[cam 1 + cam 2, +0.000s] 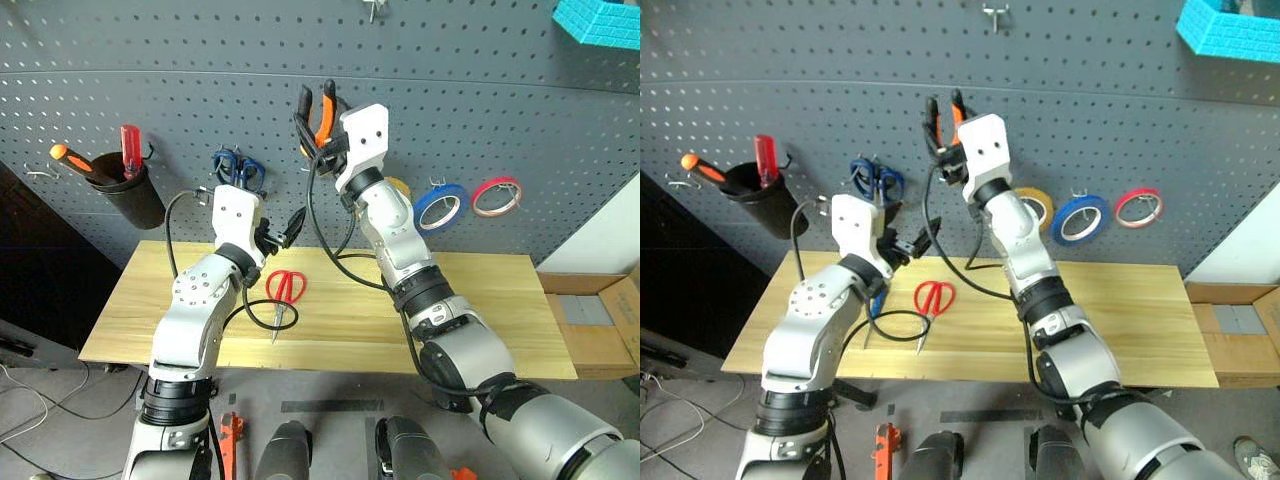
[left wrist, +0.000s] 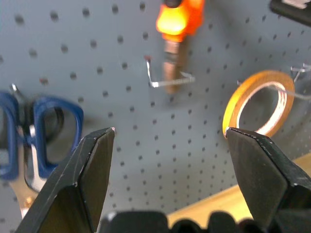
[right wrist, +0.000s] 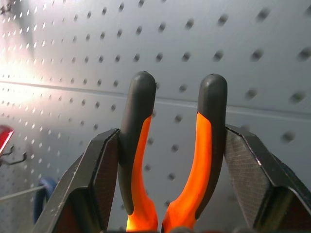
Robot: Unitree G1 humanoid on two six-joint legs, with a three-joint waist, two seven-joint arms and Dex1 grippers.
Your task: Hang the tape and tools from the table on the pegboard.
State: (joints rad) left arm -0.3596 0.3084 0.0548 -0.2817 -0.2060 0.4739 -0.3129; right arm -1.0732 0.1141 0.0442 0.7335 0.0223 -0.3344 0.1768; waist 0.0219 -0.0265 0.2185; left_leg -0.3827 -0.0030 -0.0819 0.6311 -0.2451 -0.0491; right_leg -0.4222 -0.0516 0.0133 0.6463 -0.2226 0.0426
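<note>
My right gripper (image 1: 318, 128) is raised against the pegboard (image 1: 150, 80) and is shut on the orange-and-black pliers (image 3: 172, 160). Their handles stick up between its fingers. In the left wrist view the pliers' nose (image 2: 171, 63) hangs right beside a metal hook (image 2: 167, 81). My left gripper (image 1: 290, 228) is open and holds nothing, hovering above the table's back edge. Red-handled scissors (image 1: 284, 289) lie on the table (image 1: 480, 300) just below it. The yellow tape (image 1: 1036, 208) hangs on the pegboard behind my right arm. A small blue handle (image 1: 876, 302) shows on the table beside my left forearm.
On the pegboard hang blue-handled scissors (image 1: 238, 170), a blue roll (image 1: 440, 206), a red roll (image 1: 496, 196) and a black cup (image 1: 132, 192) holding orange and red screwdrivers. A cyan basket (image 1: 600, 22) sits at the upper right. A cardboard box (image 1: 600, 320) stands right of the table.
</note>
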